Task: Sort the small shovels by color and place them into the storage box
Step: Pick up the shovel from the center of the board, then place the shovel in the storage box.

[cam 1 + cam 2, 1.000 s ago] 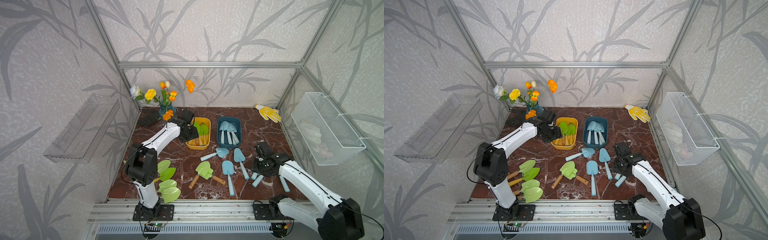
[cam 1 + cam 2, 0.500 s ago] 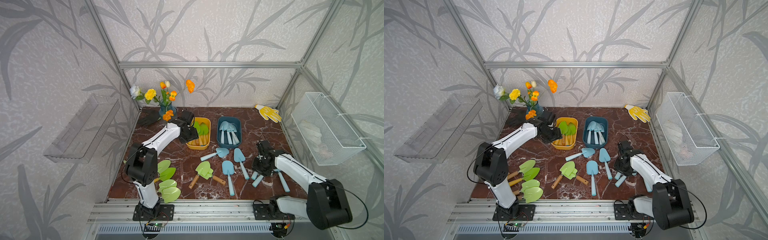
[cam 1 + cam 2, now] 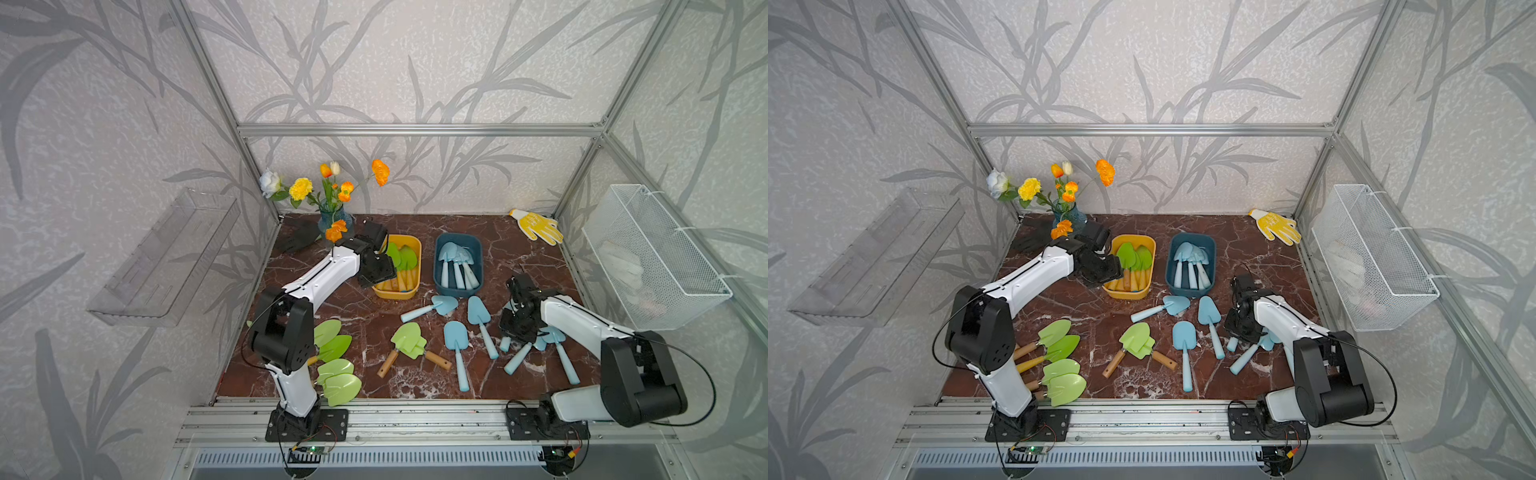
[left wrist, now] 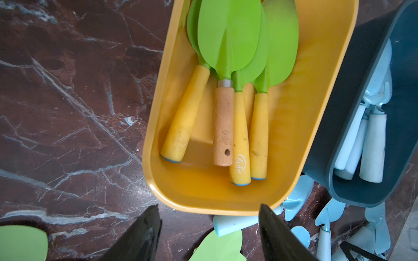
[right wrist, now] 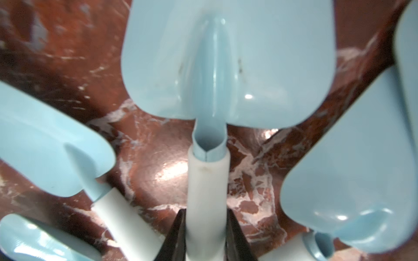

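Observation:
My right gripper [image 5: 205,212] is down among loose pale blue shovels on the marble, its jaws shut against the white handle [image 5: 207,192] of one pale blue shovel [image 5: 226,63]; in both top views it [image 3: 515,328] [image 3: 1241,322] hides that shovel. My left gripper [image 4: 208,208] stands open and holds nothing, at the near rim of the yellow box [image 4: 203,203], which holds several green shovels [image 4: 228,40]. The dark blue box [image 3: 436,266] holds several blue shovels [image 3: 457,262]. More blue shovels [image 3: 455,336] and green shovels [image 3: 409,340] lie loose on the table.
Several green shovels [image 3: 332,345] lie by the left arm's base. A vase of flowers [image 3: 332,216] and a dark object [image 3: 299,239] stand at the back left, a yellow glove [image 3: 536,226] at the back right. A wire basket [image 3: 652,257] hangs on the right wall.
My right gripper's jaws have closed onto the blue shovel's handle, and the right arm's elbow has swung in toward its base. The left arm has not moved.

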Controlling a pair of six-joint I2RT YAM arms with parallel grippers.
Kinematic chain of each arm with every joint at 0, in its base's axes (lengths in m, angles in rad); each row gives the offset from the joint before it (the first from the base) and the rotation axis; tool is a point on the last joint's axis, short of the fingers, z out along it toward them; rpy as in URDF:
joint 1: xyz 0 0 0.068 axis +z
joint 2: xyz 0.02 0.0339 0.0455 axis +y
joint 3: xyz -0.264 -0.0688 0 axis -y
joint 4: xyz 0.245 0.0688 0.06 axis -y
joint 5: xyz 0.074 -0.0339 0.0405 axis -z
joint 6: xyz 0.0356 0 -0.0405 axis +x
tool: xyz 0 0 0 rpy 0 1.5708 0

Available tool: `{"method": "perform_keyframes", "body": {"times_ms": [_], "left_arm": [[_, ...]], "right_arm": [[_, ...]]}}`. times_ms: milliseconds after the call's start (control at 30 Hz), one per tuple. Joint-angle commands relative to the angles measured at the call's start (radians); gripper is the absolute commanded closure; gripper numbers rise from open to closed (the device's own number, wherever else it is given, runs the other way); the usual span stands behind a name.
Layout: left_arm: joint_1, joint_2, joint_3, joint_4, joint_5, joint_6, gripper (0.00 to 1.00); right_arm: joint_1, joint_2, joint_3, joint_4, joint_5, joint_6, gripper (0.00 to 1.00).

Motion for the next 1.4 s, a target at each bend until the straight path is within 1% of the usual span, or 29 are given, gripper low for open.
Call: {"method": "perform_keyframes", "body": {"times_ms": [0, 133, 267, 400, 533, 733, 1167, 1267, 1367], "left_arm": [[0.006, -0.045, -0.02, -0.031, -0.019, -0.013, 0.3], [0.011, -0.06, -0.039, -0.03, -0.028, -0.021, 0.3], [0.016, -0.074, -0.053, -0.036, -0.035, -0.021, 0.3], [0.023, -0.08, -0.059, -0.065, -0.038, 0.001, 0.3], [0.023, -0.099, -0.076, -0.098, -0.065, 0.026, 0.3], [0.026, -0.146, -0.13, -0.12, -0.097, 0.045, 0.29], [0.021, -0.211, -0.242, -0.163, -0.064, 0.098, 0.26], [0.014, -0.226, -0.272, -0.166, -0.046, 0.105, 0.24], [0.006, -0.246, -0.3, -0.169, -0.033, 0.112, 0.23]], "right_arm": [[0.02, -0.016, 0.138, -0.041, 0.064, -0.09, 0.87], [0.099, 0.029, 0.335, -0.088, 0.123, -0.176, 0.87], [0.181, 0.137, 0.513, -0.093, 0.107, -0.244, 0.86], [0.201, 0.276, 0.646, -0.072, 0.031, -0.255, 0.86], [0.201, 0.409, 0.725, -0.047, -0.002, -0.255, 0.86], [0.201, 0.553, 0.799, -0.04, -0.044, -0.269, 0.86], [0.199, 0.684, 0.846, -0.022, -0.05, -0.276, 0.81], [0.199, 0.695, 0.859, -0.027, -0.053, -0.273, 0.76], [0.199, 0.686, 0.862, -0.031, -0.051, -0.27, 0.65]]}}
